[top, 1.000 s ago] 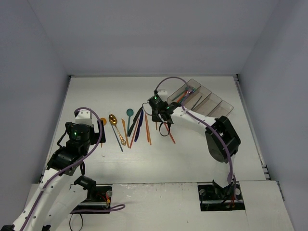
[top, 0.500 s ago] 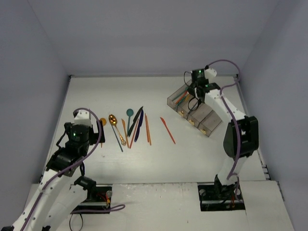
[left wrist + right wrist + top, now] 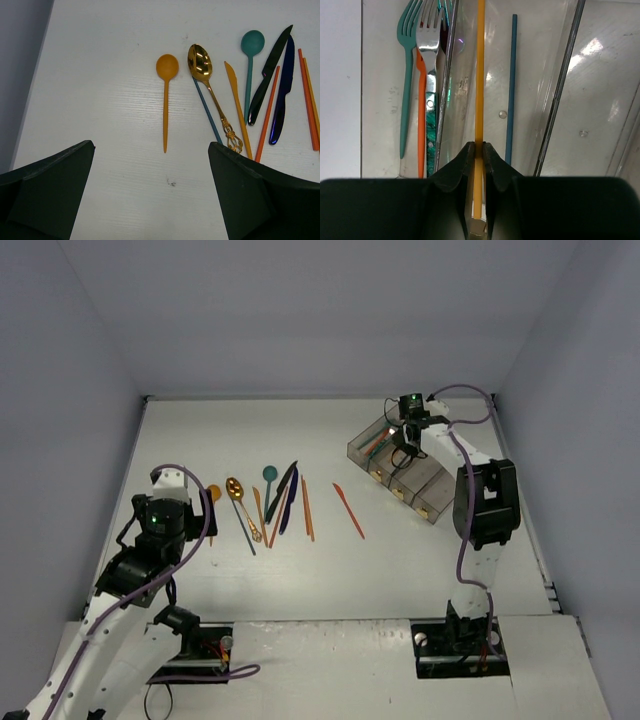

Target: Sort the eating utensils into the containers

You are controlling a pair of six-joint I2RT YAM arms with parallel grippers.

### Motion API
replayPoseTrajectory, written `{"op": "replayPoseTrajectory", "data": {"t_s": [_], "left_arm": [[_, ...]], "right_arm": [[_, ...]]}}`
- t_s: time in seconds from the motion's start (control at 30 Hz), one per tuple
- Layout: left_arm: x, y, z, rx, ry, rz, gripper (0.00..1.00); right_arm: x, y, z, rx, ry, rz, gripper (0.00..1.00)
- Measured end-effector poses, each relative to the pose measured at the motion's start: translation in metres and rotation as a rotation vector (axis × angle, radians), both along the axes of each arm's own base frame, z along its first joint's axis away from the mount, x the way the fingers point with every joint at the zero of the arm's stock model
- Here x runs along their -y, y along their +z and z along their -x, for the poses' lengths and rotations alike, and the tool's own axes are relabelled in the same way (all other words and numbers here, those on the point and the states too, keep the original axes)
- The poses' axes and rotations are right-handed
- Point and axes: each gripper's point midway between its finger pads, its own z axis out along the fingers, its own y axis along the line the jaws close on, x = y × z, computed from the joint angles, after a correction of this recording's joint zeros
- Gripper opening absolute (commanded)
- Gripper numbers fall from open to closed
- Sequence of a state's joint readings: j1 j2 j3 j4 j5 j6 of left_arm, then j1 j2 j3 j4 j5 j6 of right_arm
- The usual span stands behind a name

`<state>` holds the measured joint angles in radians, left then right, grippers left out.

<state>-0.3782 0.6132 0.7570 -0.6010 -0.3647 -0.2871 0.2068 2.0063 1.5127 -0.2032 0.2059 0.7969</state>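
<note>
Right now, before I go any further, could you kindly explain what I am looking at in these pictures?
Two robot arms stand at a white table. The overhead picture looks down from behind them; the other two come from wrist cameras. Plastic utensils lie in a row on the table, including an orange spoon and a gold spoon near the open, empty left gripper. The right gripper is shut on a thin yellow stick over the clear containers, where forks lie.
</note>
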Motion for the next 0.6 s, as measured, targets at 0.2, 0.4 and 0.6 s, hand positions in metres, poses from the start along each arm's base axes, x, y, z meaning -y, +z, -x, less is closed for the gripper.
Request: {"op": "replayPoseTrajectory", "data": {"t_s": [0.2, 0.4, 0.6], "left_arm": [[0.000, 0.000, 0.000, 0.000, 0.000, 0.000, 0.97], [0.000, 0.000, 0.000, 0.000, 0.000, 0.000, 0.97], [0.000, 0.000, 0.000, 0.000, 0.000, 0.000, 0.97]], "right_arm": [[-0.005, 0.003, 0.004, 0.005, 0.014, -0.005, 0.29], [-0.028, 0.026, 0.029, 0.027, 0.110, 0.028, 0.40], [-0.100, 0.071, 0.057, 0.121, 0.379, 0.103, 0.49]]}}
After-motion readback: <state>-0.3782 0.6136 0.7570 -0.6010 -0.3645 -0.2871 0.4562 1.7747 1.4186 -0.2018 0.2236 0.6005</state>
